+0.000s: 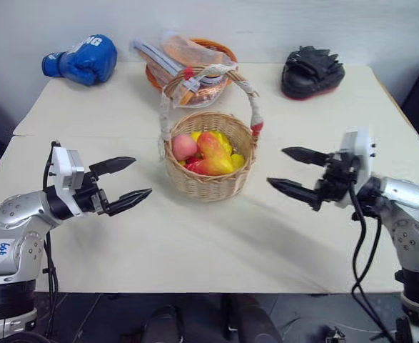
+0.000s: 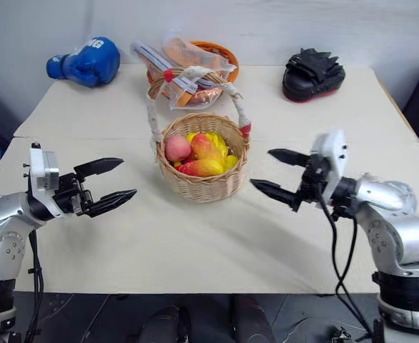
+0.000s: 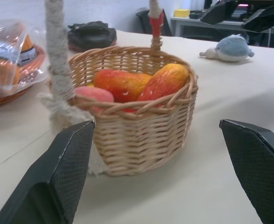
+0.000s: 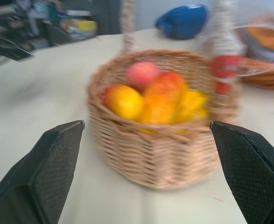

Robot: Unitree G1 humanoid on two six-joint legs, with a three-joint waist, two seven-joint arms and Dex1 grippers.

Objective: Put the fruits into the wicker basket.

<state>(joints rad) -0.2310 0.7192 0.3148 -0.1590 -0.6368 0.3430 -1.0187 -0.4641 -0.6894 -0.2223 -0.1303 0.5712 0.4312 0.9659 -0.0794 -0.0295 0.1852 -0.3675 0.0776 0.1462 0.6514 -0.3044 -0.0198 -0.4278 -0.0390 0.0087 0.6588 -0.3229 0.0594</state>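
Both end effectors hover low over the near part of the bench (image 1: 195, 250), one on each side of the basket (image 1: 209, 179). On the left, the left end effector (image 1: 122, 181) has its two black fingers spread wide, holding nothing, tips aimed at the basket. On the right, the right end effector (image 1: 295, 171) is likewise wide apart and empty, pointing in at the basket from the other side. Neither touches the basket.

Standing mid-bench, the basket holds all the fruit: the peach (image 1: 184, 146) on its left side, two mangoes (image 1: 213, 145) beside it, one lying lower toward the near rim, and small yellow fruits (image 1: 236, 160) at the right.

Behind it sits an orange basket (image 1: 216, 51) with plastic bags (image 1: 170, 61). A blue boxing glove (image 1: 82, 58) lies at the far left, a black pad (image 1: 313, 71) at the far right.
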